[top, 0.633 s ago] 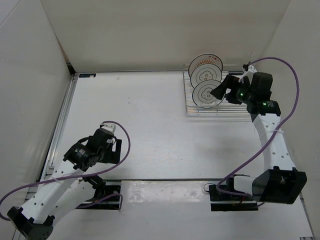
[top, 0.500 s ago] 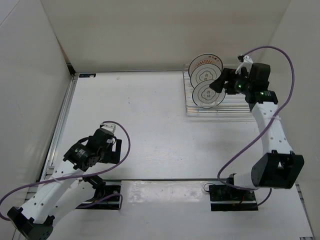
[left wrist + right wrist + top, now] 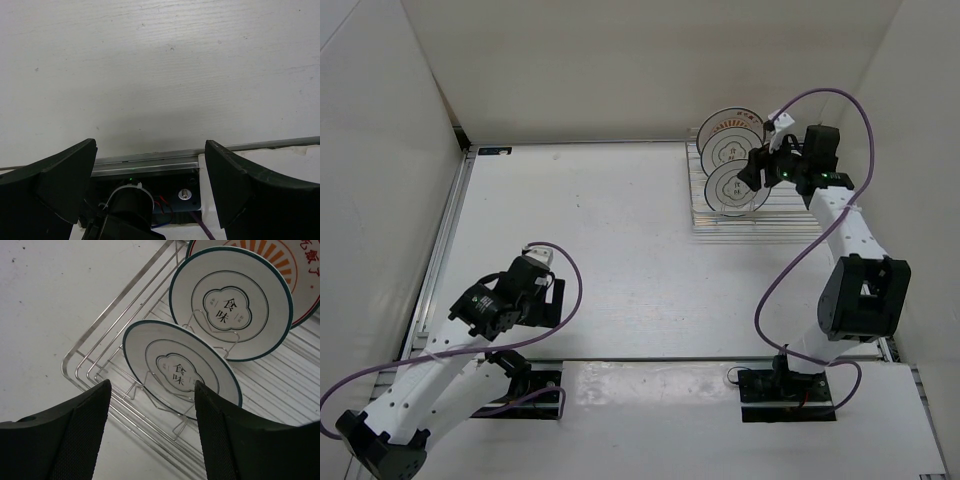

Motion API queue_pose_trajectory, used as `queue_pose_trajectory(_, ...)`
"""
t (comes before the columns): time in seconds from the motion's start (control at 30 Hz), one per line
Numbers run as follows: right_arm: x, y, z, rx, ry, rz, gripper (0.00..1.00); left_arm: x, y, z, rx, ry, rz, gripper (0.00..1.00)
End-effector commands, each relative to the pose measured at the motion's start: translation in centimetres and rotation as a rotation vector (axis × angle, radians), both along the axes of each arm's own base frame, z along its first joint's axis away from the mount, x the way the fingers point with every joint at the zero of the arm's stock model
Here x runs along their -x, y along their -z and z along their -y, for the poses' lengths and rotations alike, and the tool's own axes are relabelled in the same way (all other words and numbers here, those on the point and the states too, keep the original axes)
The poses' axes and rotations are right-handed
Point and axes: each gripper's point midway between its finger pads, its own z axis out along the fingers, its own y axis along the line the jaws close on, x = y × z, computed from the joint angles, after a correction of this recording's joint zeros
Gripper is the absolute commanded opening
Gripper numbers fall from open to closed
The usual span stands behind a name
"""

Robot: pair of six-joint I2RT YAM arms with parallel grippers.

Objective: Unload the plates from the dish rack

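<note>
1. Three plates stood upright in the rack [image 3: 98, 356], at the table's [image 3: 600, 225] far right corner.
2. The back plate [image 3: 295, 267], with orange rays, was cut off by the frame edge in the right wrist view and largely covered by the middle plate [image 3: 230, 310]. The front plate [image 3: 180, 372] covered a little of the middle plate's lower rim.
3. From above, the right gripper [image 3: 757, 172] hid the front plate's right edge; contact could not be determined.
4. Right gripper: fingers wide apart, holding nothing.
5. Left gripper [image 3: 150, 144]: fingers apart, empty, over bare table by the near rail [image 3: 150, 161], well apart from the rack.
6. Table white and lightly speckled; plain white walls [image 3: 620, 70] enclosed it.
</note>
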Motion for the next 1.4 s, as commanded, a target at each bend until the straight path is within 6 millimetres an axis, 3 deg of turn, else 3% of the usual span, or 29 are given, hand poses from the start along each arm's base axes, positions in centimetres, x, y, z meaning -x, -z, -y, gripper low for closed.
queue_pose_trajectory(0.0, -2.0, -1.5, 0.1, 0.101, -0.095, 0.200, 0.70, 0.0, 0.2, 0.5, 0.015, 0.020, -0.008, 1.00)
queue_pose_trajectory(0.1, -3.0, -0.9, 0.0, 0.124, -0.123, 0.233, 0.70, 0.0, 0.3, 0.6, 0.016, 0.027, -0.012, 1.00)
queue_pose_trajectory(0.23, -3.4, -1.7, -0.7, 0.116, -0.170, 0.320, 0.70, 0.1, 0.3, 0.7, 0.021, 0.030, -0.015, 1.00)
queue_pose_trajectory(0.5, -3.9, 0.4, -0.9, 0.149, -0.256, 0.272, 0.72, 0.1, 0.2, 1.0, 0.035, 0.042, -0.011, 1.00)
queue_pose_trajectory(0.83, -5.6, 2.6, 0.0, 0.199, -0.242, 0.231, 0.69, 0.0, 0.1, 0.9, 0.039, 0.041, 0.000, 1.00)
queue_pose_trajectory(1.07, -6.0, 4.1, 0.4, 0.208, -0.231, 0.194, 0.57, -0.7, -0.4, 0.8, 0.048, 0.024, 0.063, 1.00)
queue_pose_trajectory(1.17, -6.4, 4.2, 0.7, 0.218, -0.210, 0.190, 0.39, -1.8, -1.5, 1.2, 0.079, 0.016, 0.129, 1.00)
queue_pose_trajectory(1.27, -7.0, 3.9, 1.2, 0.228, -0.164, 0.195, 0.35, -3.4, -4.9, 2.4, 0.127, 0.027, 0.202, 1.00)
queue_pose_trajectory(1.3, -7.1, 3.9, 1.3, 0.223, -0.155, 0.194, 0.34, -4.3, -7.0, 2.8, 0.134, 0.027, 0.223, 1.00)
queue_pose_trajectory(1.37, -7.5, 3.6, 1.6, 0.230, -0.133, 0.204, 0.32, -5.3, -8.0, 3.4, 0.123, 0.048, 0.237, 1.00)
